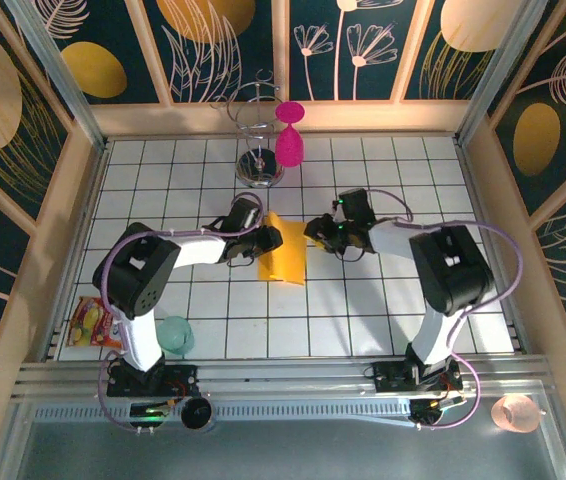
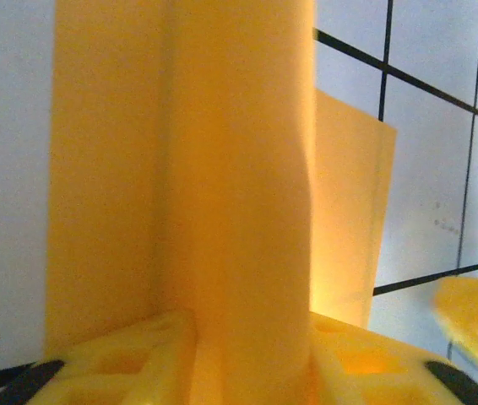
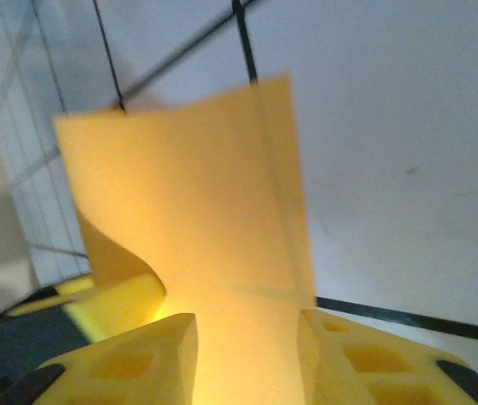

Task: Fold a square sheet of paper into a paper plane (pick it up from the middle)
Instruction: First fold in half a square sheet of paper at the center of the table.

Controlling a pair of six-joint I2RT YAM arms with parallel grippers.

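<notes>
- The square sheet of paper (image 1: 285,256) is seen at about the middle of the worktop (image 1: 363,310), folded lengthwise, its far part lifted off the tiles.
- The sheet is grasped from its left side by the left fingers (image 1: 268,241), and the right fingers are open at its right side.
- In the left wrist view, a raised ridge of the paper (image 2: 239,169) is pinched between the two yellow left fingers (image 2: 121,367) and fills the gap between them.
- In the right wrist view, the paper (image 3: 205,211) is seen beyond the open right fingers (image 3: 366,354), standing up and curled at one side.
- A magenta goblet (image 1: 289,140) is hung upside down on a wire rack (image 1: 260,168) at the middle of the far edge.
- A snack packet (image 1: 93,322) is laid at the near left corner, with a teal cup (image 1: 175,335) just beside the left arm's base.
</notes>
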